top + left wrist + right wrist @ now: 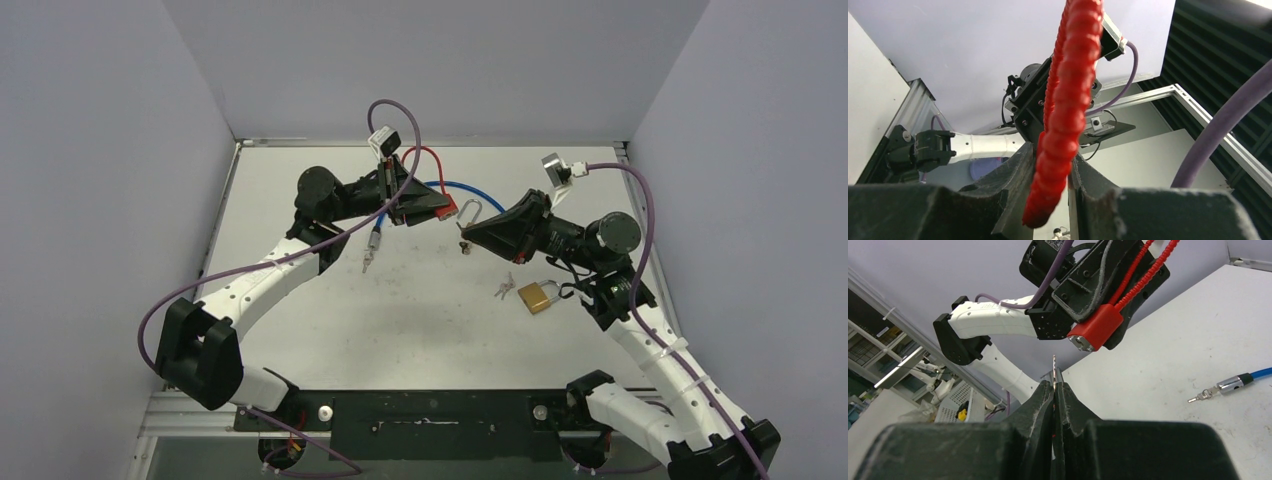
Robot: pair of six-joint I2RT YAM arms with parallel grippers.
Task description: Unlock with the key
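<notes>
Left gripper pinches the red body of the red padlock, raised over the far-centre table. Right gripper, pressed together on the key, is just right. Markings unreadable.

Robotics laboratory test cell. Plain pale partition walls enclose a white worktop beyond and on both sides of the left tool. Aluminium frame rails edge the worktop, with dark ribbed panelling outside. Cluttered equipment racks stand left of the right tool.
</notes>
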